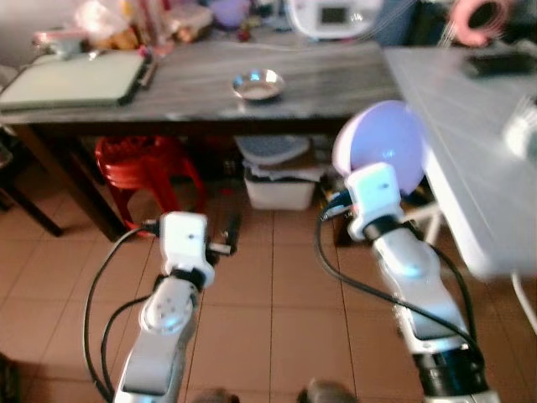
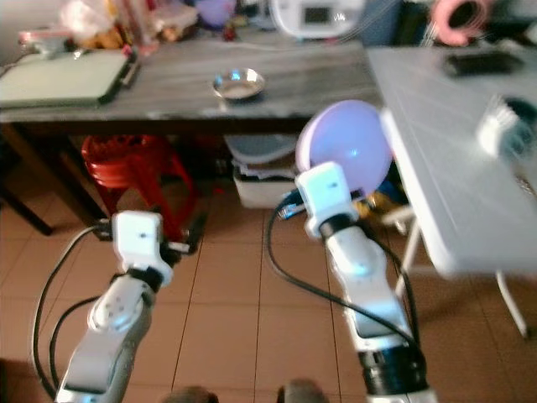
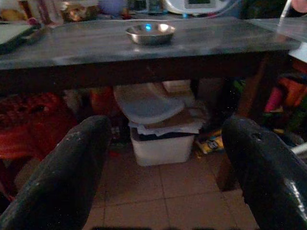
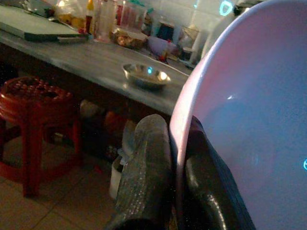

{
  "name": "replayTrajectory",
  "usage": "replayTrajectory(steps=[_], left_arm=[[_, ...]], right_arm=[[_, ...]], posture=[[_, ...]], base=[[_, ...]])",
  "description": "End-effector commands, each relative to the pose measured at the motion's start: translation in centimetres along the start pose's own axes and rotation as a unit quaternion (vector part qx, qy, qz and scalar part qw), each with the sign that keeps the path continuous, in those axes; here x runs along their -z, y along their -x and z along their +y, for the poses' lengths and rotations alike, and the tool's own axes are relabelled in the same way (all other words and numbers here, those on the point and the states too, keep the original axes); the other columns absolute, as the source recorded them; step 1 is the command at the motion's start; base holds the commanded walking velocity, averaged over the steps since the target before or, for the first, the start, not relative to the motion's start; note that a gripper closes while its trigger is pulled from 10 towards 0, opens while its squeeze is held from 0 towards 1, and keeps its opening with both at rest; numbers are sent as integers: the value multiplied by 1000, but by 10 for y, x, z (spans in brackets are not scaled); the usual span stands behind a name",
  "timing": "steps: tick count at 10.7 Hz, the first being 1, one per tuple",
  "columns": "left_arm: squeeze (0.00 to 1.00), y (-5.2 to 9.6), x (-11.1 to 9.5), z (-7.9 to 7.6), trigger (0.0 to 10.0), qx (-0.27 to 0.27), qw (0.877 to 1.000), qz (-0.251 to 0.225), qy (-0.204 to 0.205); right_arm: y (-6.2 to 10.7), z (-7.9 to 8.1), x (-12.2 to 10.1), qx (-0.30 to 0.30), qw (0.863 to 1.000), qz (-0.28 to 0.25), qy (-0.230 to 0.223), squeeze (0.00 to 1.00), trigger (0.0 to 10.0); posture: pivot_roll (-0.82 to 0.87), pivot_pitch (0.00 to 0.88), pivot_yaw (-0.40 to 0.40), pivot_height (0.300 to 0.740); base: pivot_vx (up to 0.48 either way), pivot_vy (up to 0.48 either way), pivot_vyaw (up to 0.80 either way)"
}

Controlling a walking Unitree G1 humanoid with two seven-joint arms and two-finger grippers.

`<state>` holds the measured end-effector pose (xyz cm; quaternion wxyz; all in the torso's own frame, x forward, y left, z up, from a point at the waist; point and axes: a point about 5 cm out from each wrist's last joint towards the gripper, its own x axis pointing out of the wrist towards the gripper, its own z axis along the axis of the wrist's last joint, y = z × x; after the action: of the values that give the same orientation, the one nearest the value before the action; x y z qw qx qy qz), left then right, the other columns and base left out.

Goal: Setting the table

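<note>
A pale lilac plate [image 1: 382, 147] is held upright on its edge in front of me, between the dark table and the white table [image 1: 470, 143] on my right. My right gripper [image 4: 175, 139] is shut on the plate's rim [image 4: 180, 120], one finger on each face. A small steel bowl [image 1: 258, 84] sits near the front edge of the dark grey table [image 1: 185, 96] ahead. My left gripper [image 3: 165, 139] is open and holds nothing. It is raised over the tiled floor, above table height, and points toward the bowl [image 3: 150, 33].
Under the dark table stand a red plastic stool [image 1: 143, 164] and a white box with a lid on top [image 1: 277, 189]. A grey-green board [image 1: 75, 80] lies at the table's left, with jars and a white appliance [image 1: 331, 17] at the back. A dark object [image 1: 499, 63] lies on the white table.
</note>
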<state>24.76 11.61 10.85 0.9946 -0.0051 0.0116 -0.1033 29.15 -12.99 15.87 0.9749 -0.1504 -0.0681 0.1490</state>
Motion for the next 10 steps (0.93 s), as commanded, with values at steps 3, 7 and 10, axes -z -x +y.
replayTrajectory(steps=[3,7,10], left_arm=[[0,2,0,8,10000,-8,1000,1,-8],[0,1,-1,7,10000,-2,1000,-1,-7],[0,1,-2,7,10000,0,1000,-2,-5]], right_arm=[[-7,9,-12,-17,1000,-24,-3,0,10000],[-10,9,-15,-19,999,-33,0,0,10000],[-10,10,-16,-25,999,-38,-1,0,10000]], posture=[[-51,56,46,740],[-51,52,54,740],[-52,56,55,740]], base=[[480,0,0],[480,0,0],[477,0,0]])
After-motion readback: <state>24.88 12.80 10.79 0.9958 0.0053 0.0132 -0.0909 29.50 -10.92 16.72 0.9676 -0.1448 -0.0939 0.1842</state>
